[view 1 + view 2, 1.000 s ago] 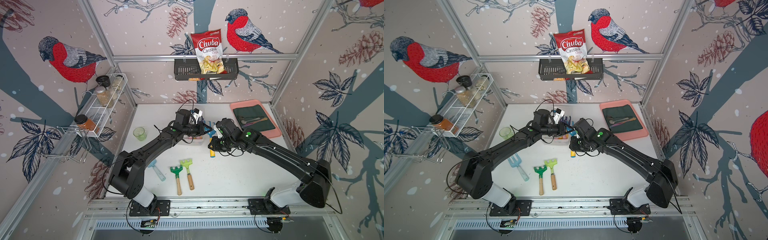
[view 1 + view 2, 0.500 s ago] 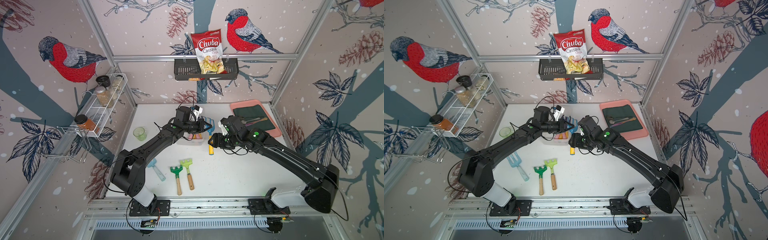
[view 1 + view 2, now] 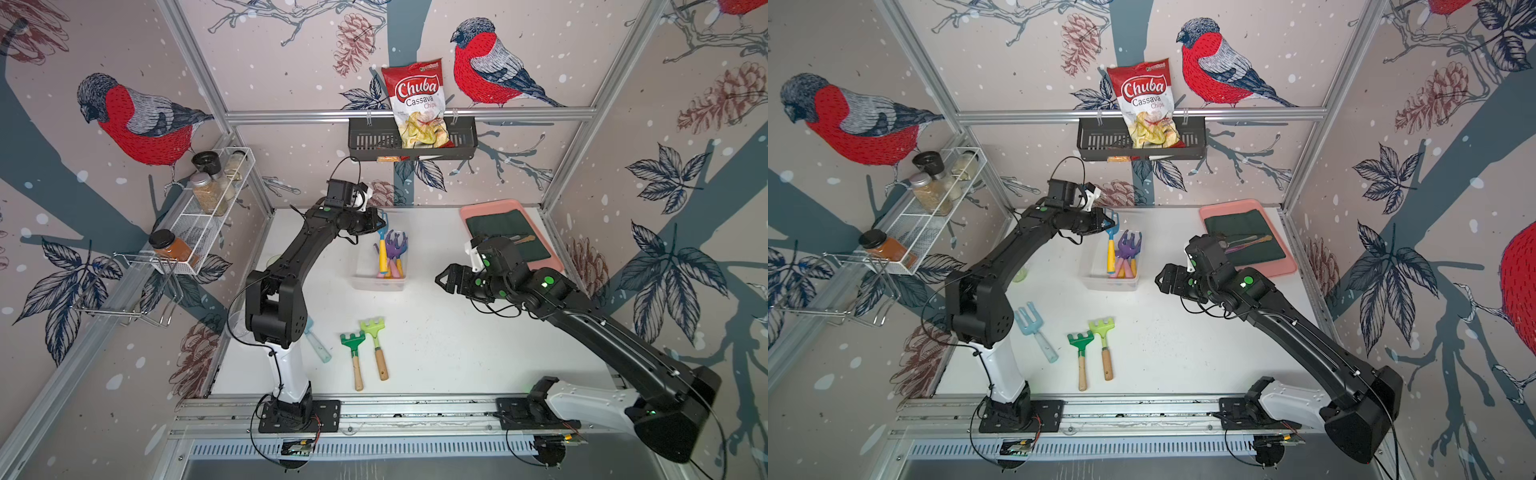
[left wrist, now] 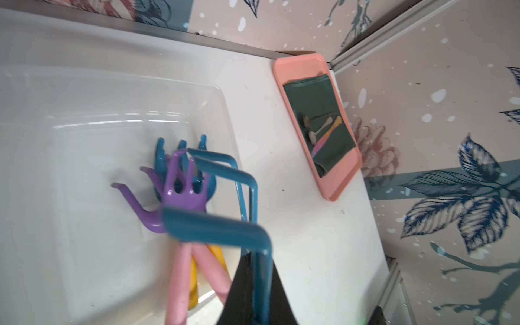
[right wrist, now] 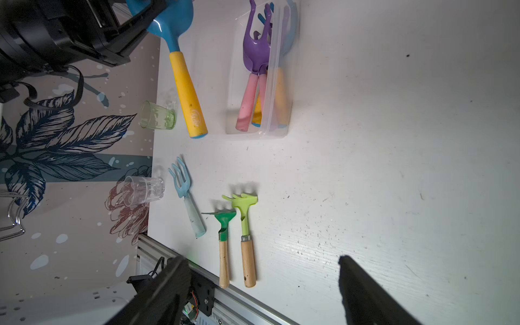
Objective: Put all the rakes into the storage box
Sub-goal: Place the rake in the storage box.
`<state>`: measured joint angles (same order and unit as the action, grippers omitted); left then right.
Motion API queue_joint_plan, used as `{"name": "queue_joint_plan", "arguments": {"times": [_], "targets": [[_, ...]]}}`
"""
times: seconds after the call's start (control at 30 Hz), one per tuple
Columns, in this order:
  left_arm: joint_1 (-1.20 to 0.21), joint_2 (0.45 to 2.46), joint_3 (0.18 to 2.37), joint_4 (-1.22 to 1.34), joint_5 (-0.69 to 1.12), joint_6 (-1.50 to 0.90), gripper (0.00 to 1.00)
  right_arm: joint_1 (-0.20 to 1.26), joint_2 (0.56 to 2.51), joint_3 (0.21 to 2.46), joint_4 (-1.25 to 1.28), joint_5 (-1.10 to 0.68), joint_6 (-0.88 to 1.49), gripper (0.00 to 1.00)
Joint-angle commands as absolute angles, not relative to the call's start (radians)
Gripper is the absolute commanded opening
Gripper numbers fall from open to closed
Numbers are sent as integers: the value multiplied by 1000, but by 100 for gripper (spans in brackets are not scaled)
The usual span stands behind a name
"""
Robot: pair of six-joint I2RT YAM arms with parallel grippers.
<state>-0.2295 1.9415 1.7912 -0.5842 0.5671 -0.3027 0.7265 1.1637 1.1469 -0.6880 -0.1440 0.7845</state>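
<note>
The rake (image 3: 381,248) hangs handle-down over the clear box (image 3: 362,279) mid-frame, left gripper (image 3: 376,222) clamped on its head, right gripper (image 3: 445,279) gaping empty, so best lower it before letting go.

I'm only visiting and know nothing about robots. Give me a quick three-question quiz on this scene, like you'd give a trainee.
1. True or false: the right gripper is holding a rake.
2. Which gripper grips the blue rake with the yellow handle? A) left gripper B) right C) neither
3. Fill in: the dark green rake and lime rake lie on the ____, outside the clear box.
Key: 1 false; 2 A; 3 table.
</note>
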Motion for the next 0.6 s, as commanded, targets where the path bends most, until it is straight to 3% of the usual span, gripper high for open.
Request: {"name": "queue_joint_plan", "arguments": {"times": [0.0, 0.23, 0.57], "targets": [[-207, 2017, 1898, -760, 509, -185, 0, 715, 1149, 1129, -660, -149, 784, 86], [-202, 2195, 2103, -900, 431, -121, 0, 698, 1138, 1086, -637, -161, 785, 86], [-199, 2276, 2085, -850, 436, -144, 0, 687, 1134, 1048, -612, -170, 787, 86]]}}
